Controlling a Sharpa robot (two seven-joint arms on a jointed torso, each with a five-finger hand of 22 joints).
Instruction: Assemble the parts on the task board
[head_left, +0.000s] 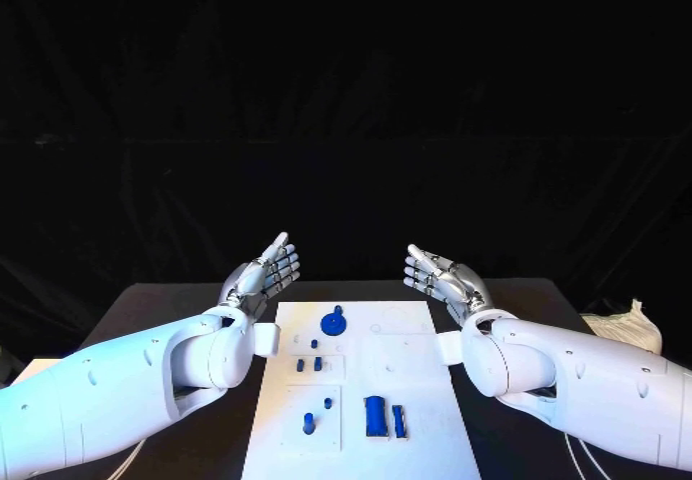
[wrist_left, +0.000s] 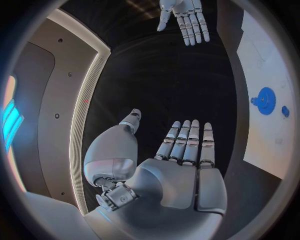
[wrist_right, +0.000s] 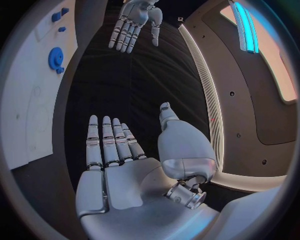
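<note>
The white task board (head_left: 397, 360) lies in the middle of the black table. On it sit a blue gear-like disc (head_left: 333, 322) at the far end, small blue pegs (head_left: 309, 364) at mid-board, and two upright blue blocks (head_left: 384, 417) near the front. My left hand (head_left: 263, 273) is raised beyond the board's far left corner, fingers straight and apart, holding nothing. My right hand (head_left: 444, 279) mirrors it at the far right corner, also flat and empty. The left wrist view shows the left hand (wrist_left: 178, 165), the right hand (wrist_left: 184, 15) and the blue disc (wrist_left: 265, 100). The right wrist view shows the right hand (wrist_right: 125, 155) and the blue disc (wrist_right: 55, 59).
A crumpled pale cloth (head_left: 626, 325) lies at the table's right edge. Bare black table (head_left: 144, 310) flanks the board on both sides. Two small white tabs (head_left: 449, 346) stick out from my wrists, over the board's sides.
</note>
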